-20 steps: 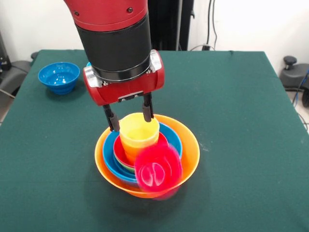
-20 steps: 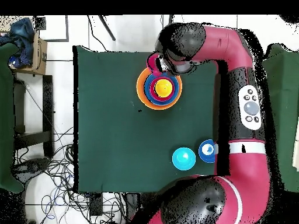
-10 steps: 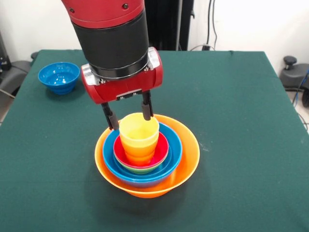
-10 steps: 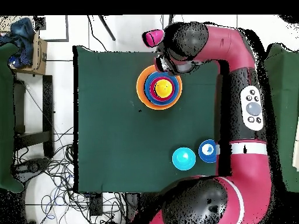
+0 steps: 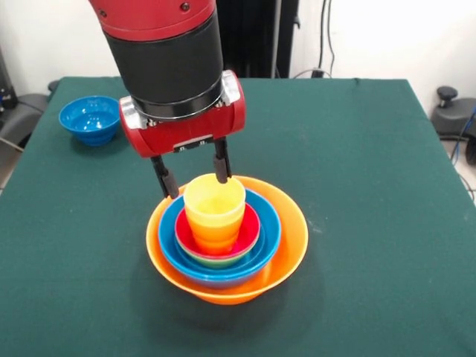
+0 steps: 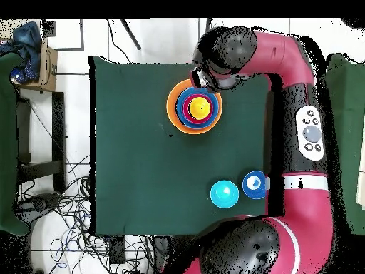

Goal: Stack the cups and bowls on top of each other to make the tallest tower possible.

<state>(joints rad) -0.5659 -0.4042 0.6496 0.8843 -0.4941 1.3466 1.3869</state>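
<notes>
Gone from both views is the pink cup that was tumbling off the front of the pile a second ago and then was off the front edge of the surface; where it ended up cannot be told. Meanwhile the gripper (image 5: 190, 172) has risen slightly and drifted toward the blue bowl's side. Its fingers (image 5: 221, 165) stand spread and empty, tips flanking the back rim of the yellow cup (image 5: 214, 207) without clearly touching it. That cup sits nested in an orange cup (image 5: 214, 236), inside a red bowl (image 5: 250, 227), a green bowl (image 5: 217, 261), a blue bowl (image 5: 269, 223) and the large orange bowl (image 5: 294, 230) that forms the tower's base. Well apart rest a dark-blue bowl (image 5: 91, 117) and a light-blue bowl (image 6: 224, 193). Losing the cup likely costs the tower height; those two bowls remain to add.
</notes>
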